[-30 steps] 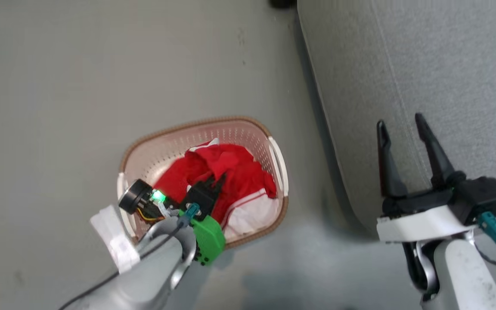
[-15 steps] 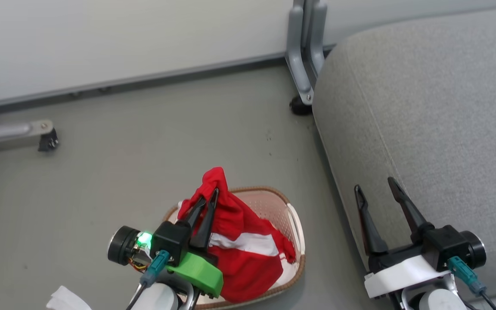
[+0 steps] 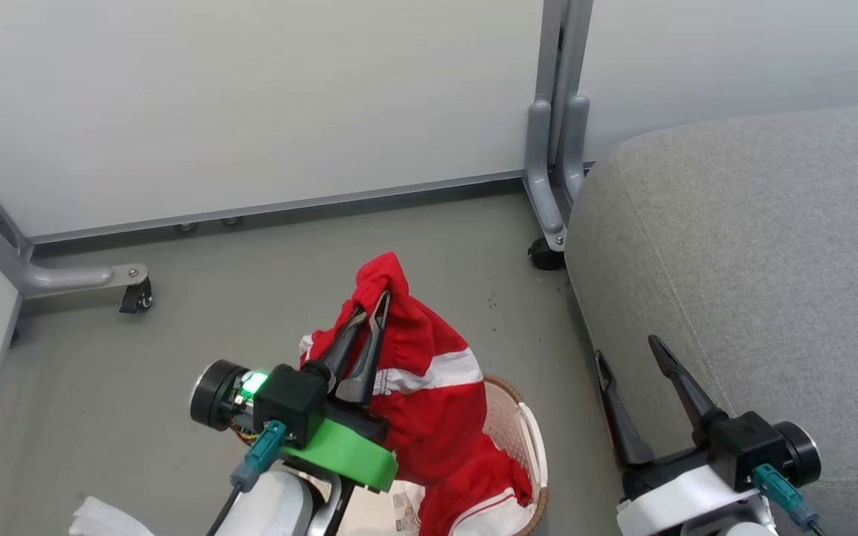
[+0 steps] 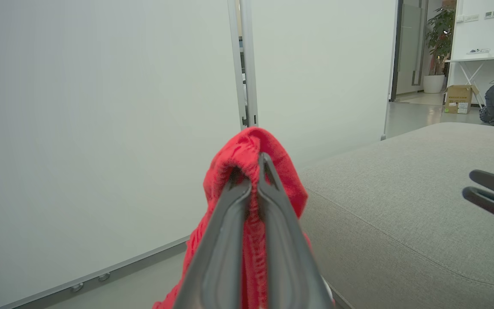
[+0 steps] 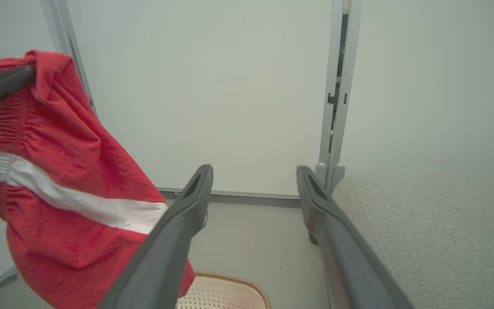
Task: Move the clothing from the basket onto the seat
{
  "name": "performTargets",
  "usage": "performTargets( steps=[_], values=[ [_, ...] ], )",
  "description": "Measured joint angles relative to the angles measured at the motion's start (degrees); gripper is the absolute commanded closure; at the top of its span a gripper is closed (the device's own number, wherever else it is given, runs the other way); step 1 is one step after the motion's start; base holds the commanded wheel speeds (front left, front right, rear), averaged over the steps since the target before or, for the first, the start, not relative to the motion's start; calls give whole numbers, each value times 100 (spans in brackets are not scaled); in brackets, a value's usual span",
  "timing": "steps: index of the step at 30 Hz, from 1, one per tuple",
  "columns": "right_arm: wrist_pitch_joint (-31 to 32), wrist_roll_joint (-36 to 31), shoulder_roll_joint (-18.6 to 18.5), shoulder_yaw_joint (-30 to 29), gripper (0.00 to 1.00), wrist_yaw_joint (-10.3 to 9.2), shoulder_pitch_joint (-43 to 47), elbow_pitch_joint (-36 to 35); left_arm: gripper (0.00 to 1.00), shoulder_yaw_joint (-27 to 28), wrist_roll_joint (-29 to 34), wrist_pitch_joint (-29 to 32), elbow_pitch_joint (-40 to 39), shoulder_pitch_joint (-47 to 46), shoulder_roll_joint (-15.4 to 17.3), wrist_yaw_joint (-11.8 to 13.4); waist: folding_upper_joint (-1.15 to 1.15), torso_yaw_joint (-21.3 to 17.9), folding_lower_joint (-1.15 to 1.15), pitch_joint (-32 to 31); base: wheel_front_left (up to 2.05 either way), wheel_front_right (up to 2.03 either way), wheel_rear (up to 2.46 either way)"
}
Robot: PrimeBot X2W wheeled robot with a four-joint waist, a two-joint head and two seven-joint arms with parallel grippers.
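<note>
The basket [image 3: 529, 439] is nearest, at the bottom edge of the head view. It stands on the floor [image 3: 101, 387] between the two arms. Its brown rim curves close to the rounded side of the sofa cushion [image 3: 757, 260] without touching it, and a narrow strip of floor runs between them. A paper label [image 3: 403, 508] shows on the basket's base, and striped red cloth [image 3: 485, 506] lies inside beside it.

The left claw [image 3: 371, 307] is pinched tight on the gathered top edge of a red garment [image 3: 429, 402] with a white band. The garment hangs from the fingers above the basket, and its lower folds reach down inside the rim. In the left wrist view the two fingers press together, with red fabric bulging over their tips.

The right claw [image 3: 626, 348] is spread wide and holds nothing. It sits over the cushion edge that faces the basket. A stitched seam follows that edge, and beyond it the broad grey top stretches away to the right.

Past the basket, a wide stretch of floor runs up to the pale wall panel [image 3: 250, 97] and the metal rail at its foot. A grey post [image 3: 557, 149] rises between panels, and its wheeled foot [image 3: 544, 257] is just beside the cushion's far corner. A second wheeled foot [image 3: 135, 296] stands well off to the left.

Farthest off, in the left wrist view, a potted plant [image 4: 440, 25] and a cardboard box [image 4: 459, 98] stand beyond the cushion.
</note>
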Motion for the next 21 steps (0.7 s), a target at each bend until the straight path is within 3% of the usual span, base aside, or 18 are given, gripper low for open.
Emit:
performTargets(
  steps=[12, 21],
  values=[
    [0, 85, 0, 424, 0, 0, -64, -19, 100, -314, 263, 0, -1, -240, -129, -486, 0, 176, 0, 82, 0, 0, 0],
    [0, 265, -1, 677, 0, 0, -174, 316, 100, -690, 229, 0, -412, -344, -111, -591, 0, 361, 0, 157, 0, 0, 0]
  ],
)
